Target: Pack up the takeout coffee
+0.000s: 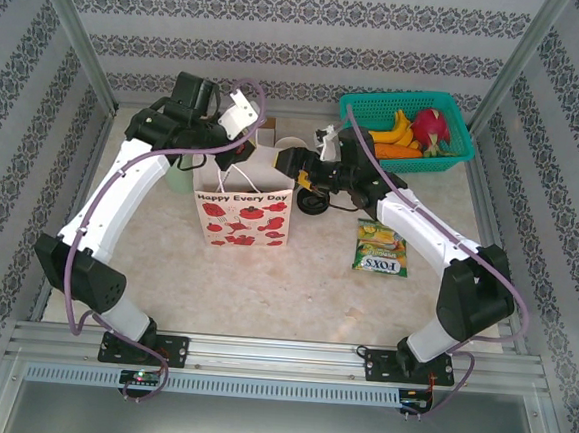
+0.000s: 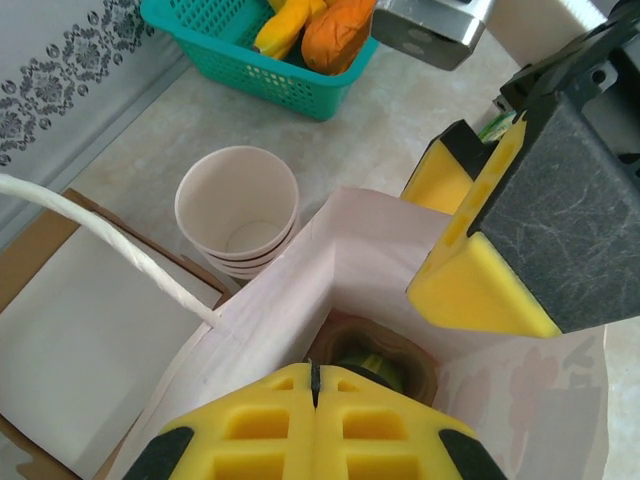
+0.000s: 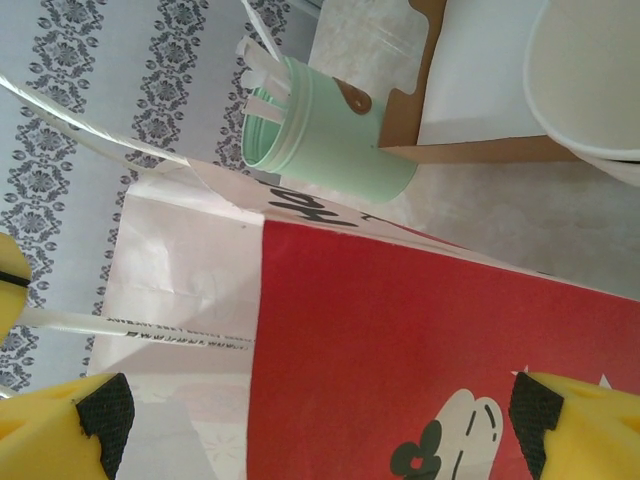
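Two states: left jaws clenched above the mouth of the white paper gift bag with red print (image 1: 241, 218); right jaws released, bag's printed face between them.

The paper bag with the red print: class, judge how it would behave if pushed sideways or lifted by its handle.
The paper bag probably buckles rather than resists: its thin walls bow and crease at the mouth. Standing tall on a smooth table, it may slide or tip. Its string handle looks limp, so lifting would likely swing it.
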Robot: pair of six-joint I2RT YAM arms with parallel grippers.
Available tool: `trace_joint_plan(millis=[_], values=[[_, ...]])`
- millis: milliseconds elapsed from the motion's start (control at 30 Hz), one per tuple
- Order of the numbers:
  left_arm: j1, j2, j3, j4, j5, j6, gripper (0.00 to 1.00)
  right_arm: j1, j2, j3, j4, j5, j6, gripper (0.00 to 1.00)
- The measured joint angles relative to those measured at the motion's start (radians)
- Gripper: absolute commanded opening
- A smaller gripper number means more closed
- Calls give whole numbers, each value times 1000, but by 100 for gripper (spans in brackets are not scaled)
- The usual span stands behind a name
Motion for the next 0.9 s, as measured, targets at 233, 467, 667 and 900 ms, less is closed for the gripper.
trace_joint_plan(millis=[233, 467, 667, 900], values=[[-32, 19, -50, 24, -15, 0, 2, 0, -4, -6, -10, 7, 0, 98], [-63, 106, -55, 40, -51, 2, 7, 0, -6, -6, -22, 7, 0, 98], [-77, 138, -55, 47, -95, 6, 14, 0, -20, -10, -31, 16, -1, 98], [-81, 138, -55, 51, -97, 26, 38, -1, -27, -10, -33, 23, -1, 98]])
